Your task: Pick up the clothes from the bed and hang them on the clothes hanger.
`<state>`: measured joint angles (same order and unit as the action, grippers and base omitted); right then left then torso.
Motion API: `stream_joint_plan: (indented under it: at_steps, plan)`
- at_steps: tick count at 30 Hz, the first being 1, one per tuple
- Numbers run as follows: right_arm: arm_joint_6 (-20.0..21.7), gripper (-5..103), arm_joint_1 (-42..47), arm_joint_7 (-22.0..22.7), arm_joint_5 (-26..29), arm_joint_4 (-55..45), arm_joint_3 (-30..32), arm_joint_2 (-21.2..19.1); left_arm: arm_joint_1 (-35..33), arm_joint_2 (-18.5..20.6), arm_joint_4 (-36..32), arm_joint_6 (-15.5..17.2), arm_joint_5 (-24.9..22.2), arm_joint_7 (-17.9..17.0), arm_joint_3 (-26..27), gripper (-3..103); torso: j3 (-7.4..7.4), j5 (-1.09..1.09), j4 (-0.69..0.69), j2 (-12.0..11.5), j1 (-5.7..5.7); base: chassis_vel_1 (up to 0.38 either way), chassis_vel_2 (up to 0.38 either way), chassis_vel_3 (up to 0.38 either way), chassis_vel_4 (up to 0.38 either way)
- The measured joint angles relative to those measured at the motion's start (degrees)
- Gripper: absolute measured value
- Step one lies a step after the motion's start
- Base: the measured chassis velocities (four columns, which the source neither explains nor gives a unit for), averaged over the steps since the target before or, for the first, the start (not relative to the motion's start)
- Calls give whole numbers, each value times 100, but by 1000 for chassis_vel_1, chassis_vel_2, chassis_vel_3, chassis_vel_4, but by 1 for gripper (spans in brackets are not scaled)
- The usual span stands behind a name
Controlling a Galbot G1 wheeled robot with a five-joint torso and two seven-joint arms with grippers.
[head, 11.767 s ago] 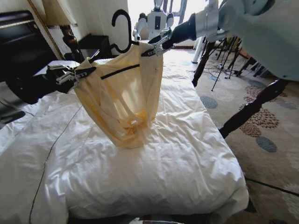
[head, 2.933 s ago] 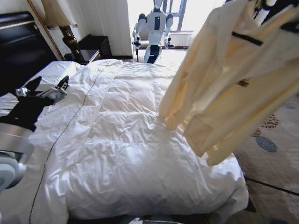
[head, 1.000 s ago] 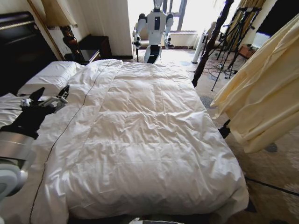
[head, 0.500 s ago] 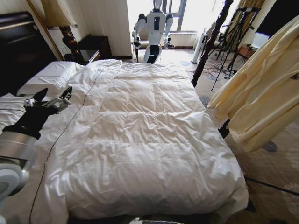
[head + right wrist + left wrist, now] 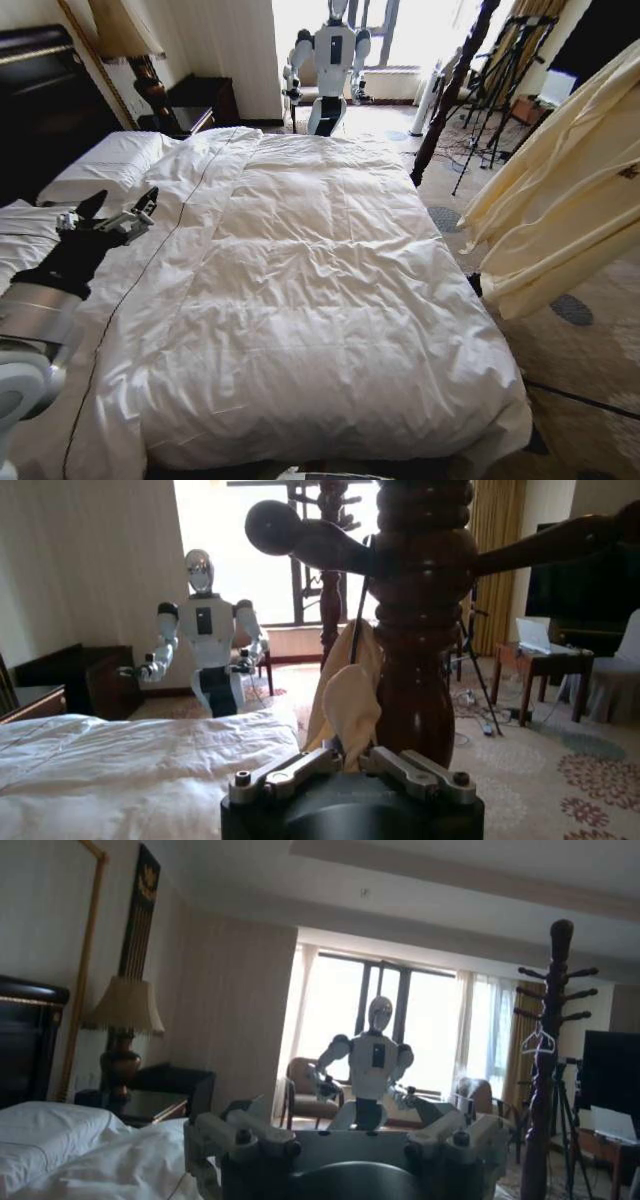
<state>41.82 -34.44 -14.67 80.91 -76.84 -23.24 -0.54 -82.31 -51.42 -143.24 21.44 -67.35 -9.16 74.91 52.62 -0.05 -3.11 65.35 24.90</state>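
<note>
Clothes point(image 5: 560, 210), pale yellow, hang in folds at the right edge of the head view, off the bed point(image 5: 300, 280) and above the patterned carpet point(image 5: 580, 340) beside it. Half a second earlier the fabric's lower hem hung slightly lower and closer in; now it has lifted and drifted a little farther right, so the garment is being carried away from the mattress. The white duvet lies bare of clothing, which suggests the pick-up part of the task is done and the hanging stage is in progress.

In the right wrist view the right pincer point(image 5: 350, 772) sits narrow around a fold of the cream cloth point(image 5: 345, 697), right up against a dark turned wooden post point(image 5: 420, 615) with pegs branching off it. A thin dark line runs up beside the post above the fabric; it may be the clothes hanger point(image 5: 360, 592), though I cannot tell for sure, nor whether any hook is caught on a peg.

The left pincer point(image 5: 110, 215) hovers over the left side of the bed near the pillows point(image 5: 100, 160), fingers spread wide and empty, having stayed almost still over the last second. Another robot point(image 5: 328, 60) stands idle by the far window
</note>
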Motion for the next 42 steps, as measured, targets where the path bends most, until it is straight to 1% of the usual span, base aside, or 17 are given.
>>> stream_joint_plan:
  at_steps: [5, 12, 15, 16, 18, 20, 21, 24, 25, 27, 28, 31, 32, 35, 37, 39, 42]
  plan:
    - [0, -3, -7, 58, -39, -6, 10, 18, -41, 33, 0, 1, -22, -7, 34, 100, 0, 2, 1, 0, 0, 0, 0, 0, 0]
    - [1, 5, -30, 134, -88, -53, 34, 36, -77, 80, 0, -1, -37, -20, 77, 100, 0, 4, 0, 0, 0, 0, 0, 0, 0]
    - [2, 18, -54, 307, -94, -153, 57, 21, -76, 97, 0, 0, -39, -25, 83, 100, 0, 2, 0, 0, 0, 0, 0, 0, 0]
    - [2, 18, -54, 307, -94, -153, 57, 21, -76, 97, 0, 0, -39, -25, 83, 100, 0, 2, 0, 0, 0, 0, 0, 0, 0]
    - [3, 23, -68, 392, -119, -198, 75, 3, -84, 97, 0, 3, -39, -27, 86, 100, 0, 2, 0, 0, 0, 0, 0, 0, 0]
    - [4, 34, -73, 447, -151, -248, 86, -36, -83, 97, 0, 8, -39, -24, 87, 100, 0, 2, 0, 0, 0, 0, 0, 0, 0]
    - [4, 34, -73, 447, -151, -248, 86, -36, -83, 97, 0, 8, -39, -24, 87, 100, 0, 2, 0, 0, 0, 0, 0, 0, 0]
    - [5, 50, -80, 554, -216, -316, 121, -94, -35, 120, 0, 28, -52, -21, 77, 100, 0, 2, 0, 0, 0, 0, 0, 0, 0]
    - [5, 50, -80, 554, -216, -316, 121, -94, -35, 120, 0, 28, -52, -21, 77, 100, 0, 2, 0, 0, 0, 0, 0, 0, 0]
    - [5, 61, -82, 601, -260, -364, 148, -159, -5, 130, 0, 41, -66, -21, 73, 100, 0, 2, 0, 0, 1, 0, 0, 0, 0]
    - [5, 61, -82, 601, -260, -364, 148, -159, -5, 130, 0, 41, -66, -21, 73, 100, 0, 2, 0, 0, 1, 0, 0, 0, 0]
    - [5, 78, -75, 605, -401, -368, 162, -238, 1, 94, 0, 46, -67, -7, 66, 100, 0, 2, 0, 0, 0, 0, 0, 0, 0]
    - [5, 78, -75, 605, -401, -368, 162, -238, 1, 94, 0, 46, -67, -7, 66, 100, 0, 2, 0, 0, 0, 0, 0, 0, 0]
    - [5, 93, -81, 605, -430, -444, 199, -293, -9, 77, 0, 47, -66, 9, 65, 100, 0, 3, -1, 0, 0, 0, 0, 0, 0]
    - [6, 93, -92, 609, -430, -482, 217, -299, -9, 76, 0, 47, -65, 10, 66, 100, 0, 3, -1, 0, 0, 0, 0, 0, 0]
    - [5, 99, -128, 649, -466, -584, 268, -300, -10, 72, 0, 46, -64, 13, 68, 100, 0, 2, 0, 0, 0, 0, 0, 0, 0]
    - [6, 100, -159, 702, -529, -690, 318, -289, -9, 66, 0, 46, -64, 19, 68, 100, 0, 1, -1, 0, 0, 0, 0, 0, 0]
